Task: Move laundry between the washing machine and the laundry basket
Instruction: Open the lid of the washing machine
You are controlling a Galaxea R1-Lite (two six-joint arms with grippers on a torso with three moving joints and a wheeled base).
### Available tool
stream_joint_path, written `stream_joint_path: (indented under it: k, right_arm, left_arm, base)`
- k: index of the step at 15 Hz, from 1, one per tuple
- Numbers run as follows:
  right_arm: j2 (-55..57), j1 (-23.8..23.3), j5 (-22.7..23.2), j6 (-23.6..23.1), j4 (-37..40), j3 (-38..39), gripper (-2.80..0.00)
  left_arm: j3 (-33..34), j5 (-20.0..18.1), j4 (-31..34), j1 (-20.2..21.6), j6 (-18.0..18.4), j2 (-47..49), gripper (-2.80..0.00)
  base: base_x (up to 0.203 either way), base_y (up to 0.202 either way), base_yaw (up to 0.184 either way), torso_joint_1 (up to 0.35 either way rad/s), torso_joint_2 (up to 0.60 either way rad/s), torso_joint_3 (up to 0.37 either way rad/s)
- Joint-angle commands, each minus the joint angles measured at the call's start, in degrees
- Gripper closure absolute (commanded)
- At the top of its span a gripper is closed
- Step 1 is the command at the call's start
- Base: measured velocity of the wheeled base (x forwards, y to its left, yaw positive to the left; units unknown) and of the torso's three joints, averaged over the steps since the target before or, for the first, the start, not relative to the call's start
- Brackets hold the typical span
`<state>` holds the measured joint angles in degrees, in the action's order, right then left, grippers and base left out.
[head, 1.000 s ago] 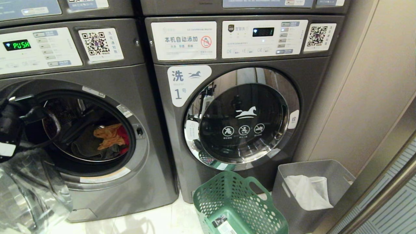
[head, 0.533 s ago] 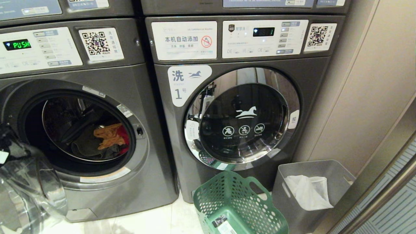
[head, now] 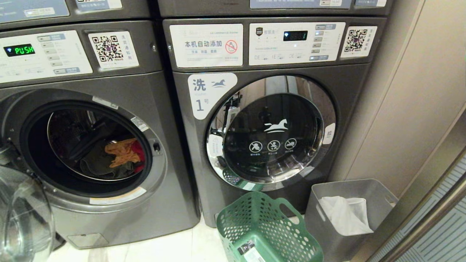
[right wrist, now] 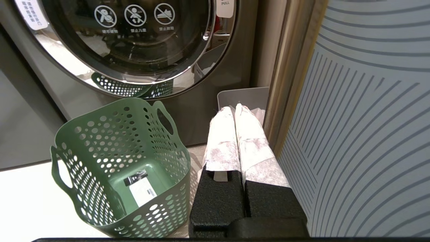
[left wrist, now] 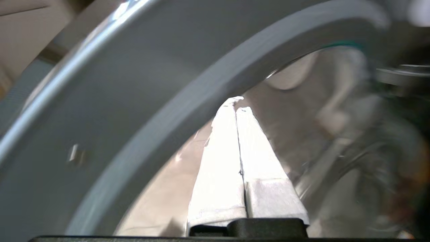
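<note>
The washing machine (head: 160, 120) on the left stands with its round door open. In the drum lies the laundry: a mustard-orange piece (head: 122, 152), a red piece (head: 138, 150) behind it and a dark grey-green piece (head: 97, 165) below. The door's glass bowl (head: 22, 218) hangs at the lower left. My left gripper (left wrist: 237, 102) is shut and empty, close against the door's grey rim (left wrist: 134, 84); it is outside the head view. The green laundry basket (head: 265, 233) stands empty on the floor. Just right of the basket (right wrist: 117, 161), my right gripper (right wrist: 235, 107) hangs shut and empty.
A second washer labelled 1 (head: 269, 131) stands shut on the right. A grey bin (head: 320, 240) with a white bag (head: 346, 214) sits between the basket and a striped panel (right wrist: 362, 134) close beside my right gripper. Pale floor lies before the machines.
My left arm has swung out of the head view to the lower left. The open door's glass has swung further out and down with it. The right arm is still.
</note>
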<state>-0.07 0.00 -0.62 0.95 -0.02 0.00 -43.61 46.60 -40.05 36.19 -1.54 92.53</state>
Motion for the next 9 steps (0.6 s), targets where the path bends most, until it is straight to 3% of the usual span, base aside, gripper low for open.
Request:
stream_joint_path:
  k: [1, 4, 6, 7, 9]
  right_arm:
    - [0.07, 0.0, 0.01, 0.02, -0.06, 0.0, 0.0]
    - [0.07, 0.08, 0.01, 0.02, 0.02, 0.0, 0.0]
    - [0.07, 0.0, 0.01, 0.02, -0.06, 0.0, 0.0]
    - [0.07, 0.0, 0.01, 0.02, -0.02, 0.0, 0.0]
    - [0.07, 0.08, 0.01, 0.02, 0.02, 0.0, 0.0]
  left_arm:
    - [-0.83, 0.15, -0.46, 5.07, 0.17, 0.19, 0.0]
    - [-4.38, 0.08, -0.06, 10.48, 0.5, 1.09, 0.0]
    - [-3.63, -1.16, 0.04, 9.98, 1.85, -2.05, 0.0]
    - [-2.41, -2.9, 0.05, 8.09, 2.63, -5.42, 0.0]
    - [0.88, -7.49, -0.02, -1.54, 3.17, -12.84, 0.0]
  base:
    - [0.0, 0.0, 0.0, 0.0, 0.0, 0.0]
    - [0.0, 0.0, 0.0, 0.0, 0.0, 0.0]
    - [0.0, 0.0, 0.0, 0.0, 0.0, 0.0]
    - [0.0, 0.0, 0.0, 0.0, 0.0, 0.0]
    - [0.0, 0.0, 0.0, 0.0, 0.0, 0.0]
